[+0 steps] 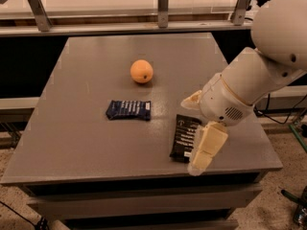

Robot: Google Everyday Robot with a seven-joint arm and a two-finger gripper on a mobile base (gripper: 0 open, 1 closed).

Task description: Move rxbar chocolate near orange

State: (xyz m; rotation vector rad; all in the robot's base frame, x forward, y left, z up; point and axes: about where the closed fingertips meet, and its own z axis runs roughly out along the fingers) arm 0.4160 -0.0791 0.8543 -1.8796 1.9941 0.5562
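Observation:
The rxbar chocolate [183,136] is a flat black bar with white text, lying near the table's front right. The orange [142,71] sits farther back, left of the bar, around the table's middle. My gripper [205,148] is cream-coloured and hangs at the end of the white arm [249,85], right over the black bar's right edge, hiding part of it. Whether it touches the bar is not visible.
A dark blue wrapper bar [128,109] lies between the orange and the front edge, left of the black bar. All rest on a grey table [81,143]. Metal rails and posts [163,6] run behind the table. The floor drops off at the right.

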